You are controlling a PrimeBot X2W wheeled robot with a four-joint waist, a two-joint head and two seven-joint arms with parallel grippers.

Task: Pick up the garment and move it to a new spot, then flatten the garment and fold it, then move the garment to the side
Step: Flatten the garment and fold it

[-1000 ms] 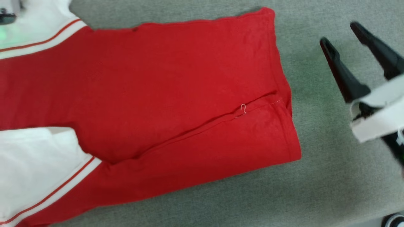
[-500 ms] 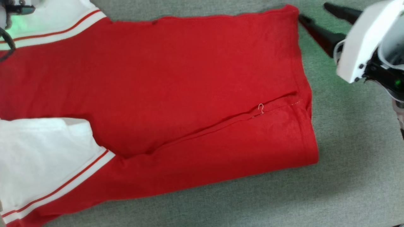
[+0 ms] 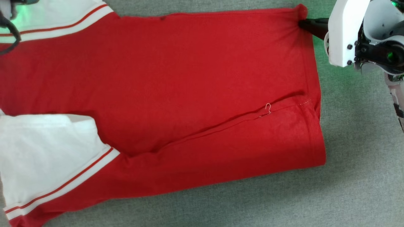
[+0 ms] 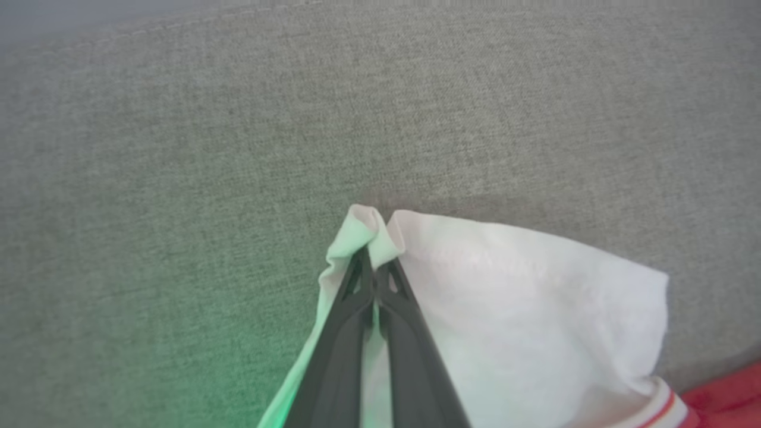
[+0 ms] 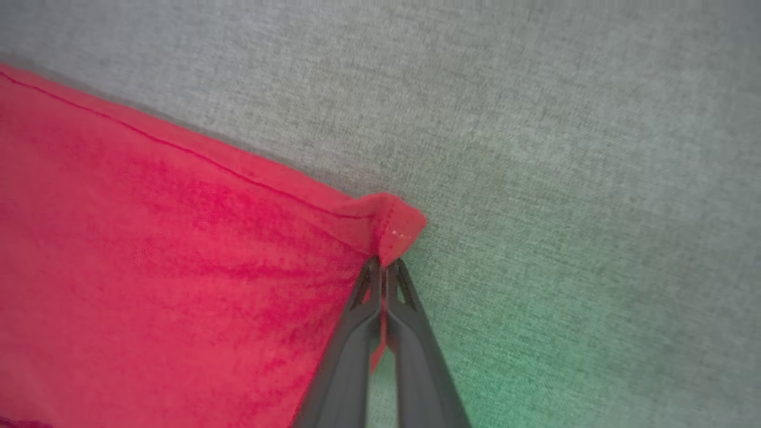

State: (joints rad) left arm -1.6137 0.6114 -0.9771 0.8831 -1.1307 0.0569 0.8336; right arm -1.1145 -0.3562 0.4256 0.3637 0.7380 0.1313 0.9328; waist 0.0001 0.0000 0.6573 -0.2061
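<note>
A grey woven fabric surface (image 3: pixel 363 189) makes up the whole background. In the head view, a red shirt (image 3: pixel 189 78) lies spread flat on it. The shirt runs from the left edge to well past the middle, with its bottom hem toward the right. Two white short sleeves with red-and-white striped trim sit at the left, one at the upper left corner (image 3: pixel 56 19) and the other at the lower left (image 3: pixel 41 157). A long diagonal crease (image 3: pixel 221 126) crosses the lower half of the red cloth, and a small loop of pale thread (image 3: pixel 268 108) sits on it. At the upper right, the right gripper (image 3: pixel 303 24) reaches in from the right. Its dark fingers are clenched on the upper hem corner of the shirt, which bunches into a small point there. The gripper's white housing (image 3: pixel 342 31) sits behind the fingers, with a green glow on the surface nearby.

In the left wrist view, the left gripper (image 4: pixel 374 258) has its two dark fingers pressed together, pinching the edge of a white sleeve. The cloth puckers up around the tips. The sleeve rests on the grey surface, and striped trim and a sliver of red show at the lower right corner.

In the right wrist view, the right gripper's fingers are clamped on the red hem corner, which folds over just above the tips. A strip of red shows between the fingers. The shirt spreads away to the left over the grey surface.
</note>
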